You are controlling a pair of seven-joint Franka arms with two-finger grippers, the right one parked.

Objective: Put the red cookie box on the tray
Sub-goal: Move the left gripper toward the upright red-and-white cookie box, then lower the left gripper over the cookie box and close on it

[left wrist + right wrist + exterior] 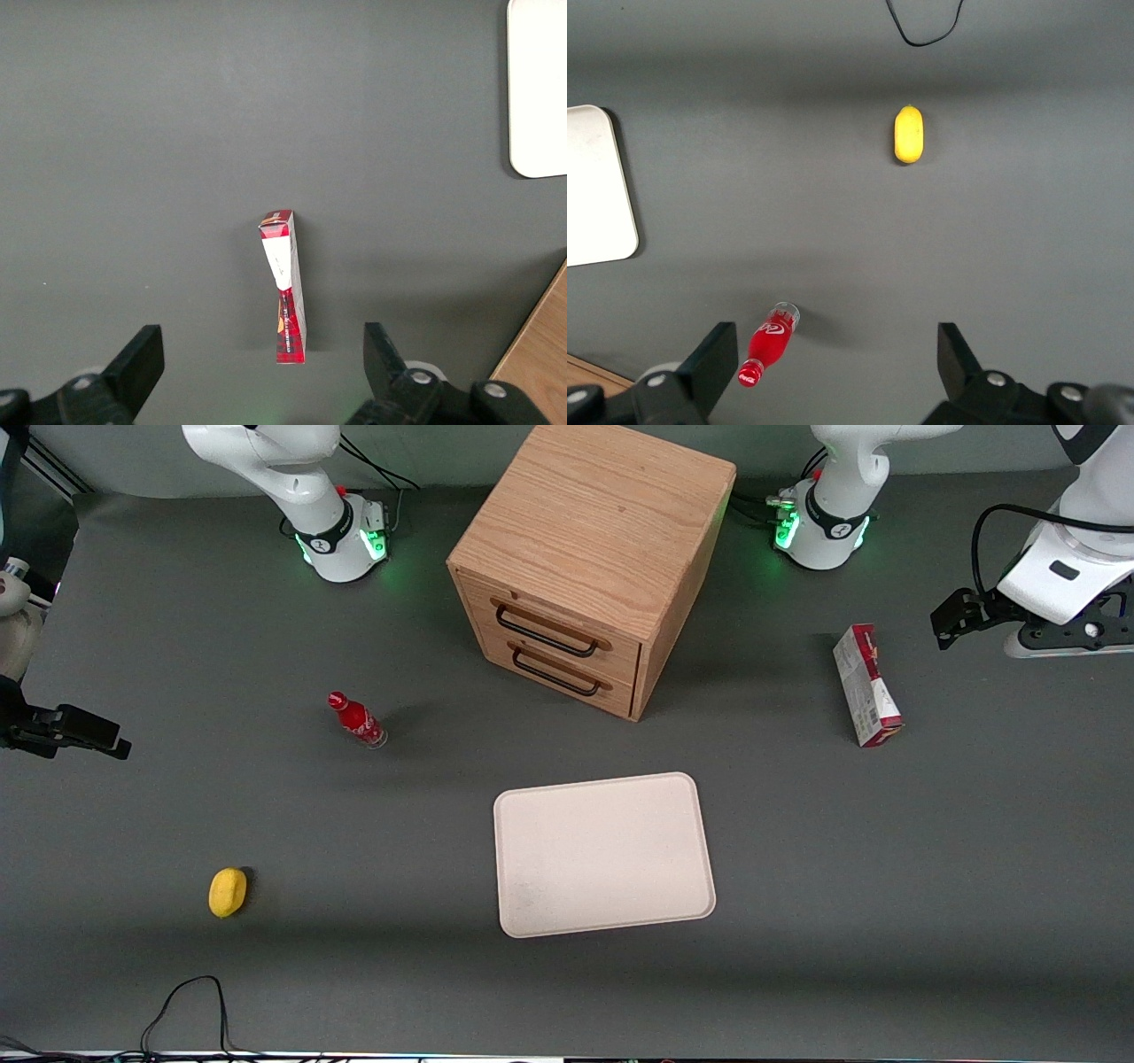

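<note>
While the gripper [257, 372] is hovering with fingers spread wide and empty above the red cookie box [866, 685], the box is lying on the table well apart from the bare tray [604, 854], so grasping, carrying and placing are all remaining.

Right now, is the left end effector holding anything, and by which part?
Nothing is held. The left end effector hangs open above the red cookie box, which lies untouched on the table, apart from the tray.
</note>
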